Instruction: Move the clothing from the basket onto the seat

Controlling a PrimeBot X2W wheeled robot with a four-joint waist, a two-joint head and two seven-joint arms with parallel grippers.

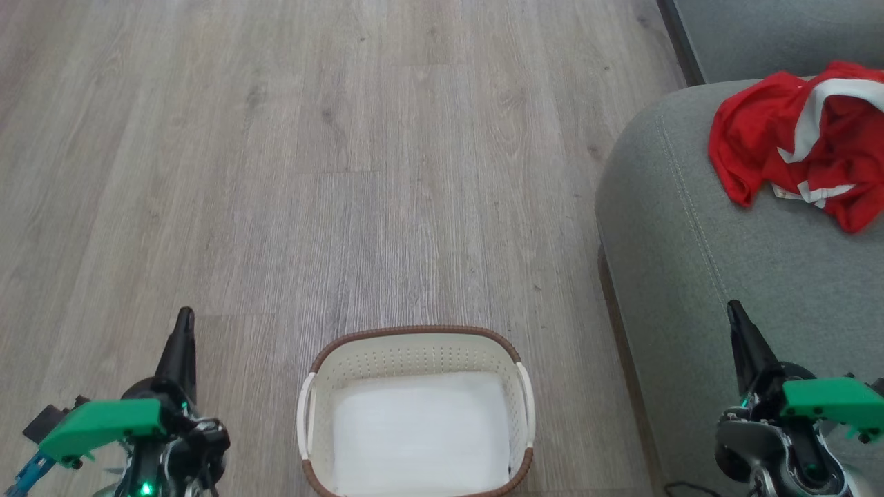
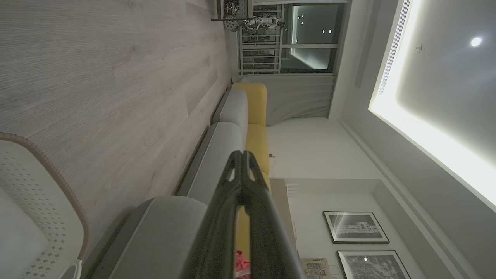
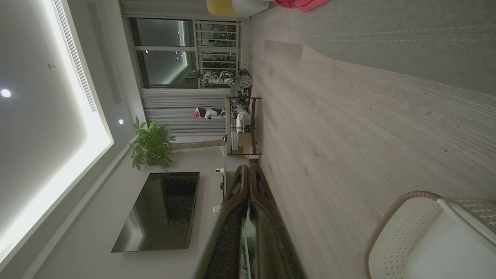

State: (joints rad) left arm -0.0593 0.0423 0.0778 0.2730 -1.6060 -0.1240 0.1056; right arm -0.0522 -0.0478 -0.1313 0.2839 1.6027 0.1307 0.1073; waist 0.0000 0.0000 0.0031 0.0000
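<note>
The red clothing (image 1: 801,141) with white stripes lies crumpled on the grey-green seat (image 1: 725,276) at the right; a strip of it also shows as clothing (image 3: 300,4) at the top of the right wrist view. The cream basket (image 1: 414,345) with its brown braided rim stands on the floor at the bottom centre, holding nothing but a white liner. My left gripper (image 1: 184,319) is at the lower left, shut, with nothing between its fingers. My right gripper (image 1: 733,308) is at the lower right over the seat's front, also shut and holding nothing.
Pale wood-plank floor (image 1: 311,172) spreads ahead and to the left of the basket. The sofa runs on with yellow back cushions (image 2: 255,104). Farther off stand a metal shelf rack (image 3: 242,126), a potted plant (image 3: 151,145) and a dark screen (image 3: 159,211).
</note>
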